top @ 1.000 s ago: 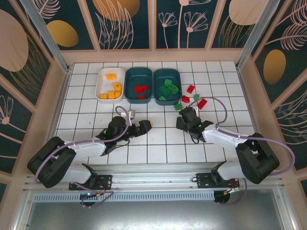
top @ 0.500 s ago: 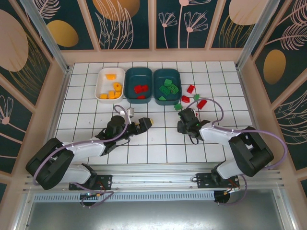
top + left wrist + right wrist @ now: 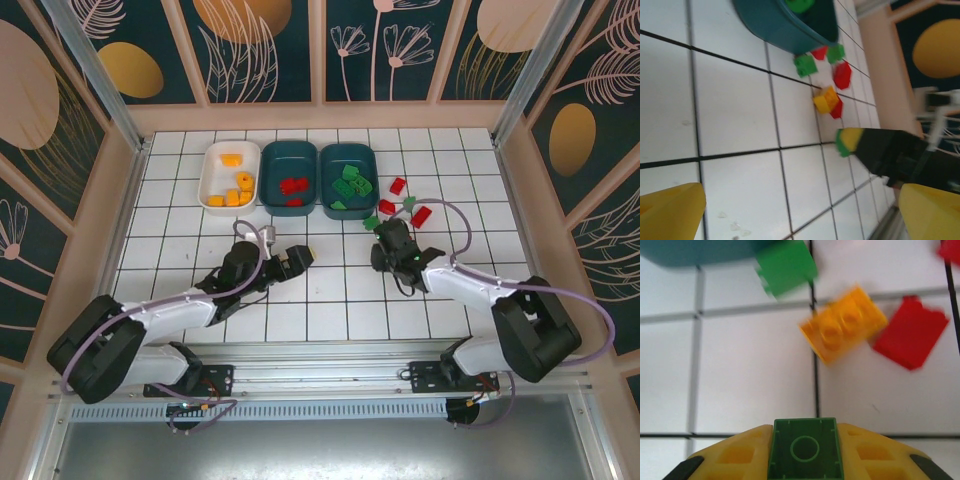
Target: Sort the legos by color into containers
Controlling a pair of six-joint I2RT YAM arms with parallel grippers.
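**Left side.** The white tray (image 3: 215, 175) stands at the left end of the back row and holds orange bricks (image 3: 238, 190). The left gripper (image 3: 300, 256) lies low over the tiled table (image 3: 180, 290), in front of the trays. Its jaws stand wide apart with nothing between them, and its wrist view shows the yellow fingertips (image 3: 670, 210) at opposite lower corners.

**Centre.** The middle teal tray (image 3: 290, 158) sits just beside the white one and holds red bricks (image 3: 292, 185). The right teal tray (image 3: 345, 152) is next in line and holds green bricks (image 3: 348, 185).

**Right side.** The right gripper (image 3: 384, 228) is near the front right corner of the right teal tray. Its jaws are clamped on a green brick (image 3: 805, 447), underside up, between the yellow pads (image 3: 875, 460). Unsorted pieces lie on the tiles just beyond it:
- a loose green piece (image 3: 785, 267) by the tray edge
- an orange piece (image 3: 842, 330)
- a red piece (image 3: 910, 332) just beside the orange one
- further red and green pieces (image 3: 421, 215) to the right of the trays
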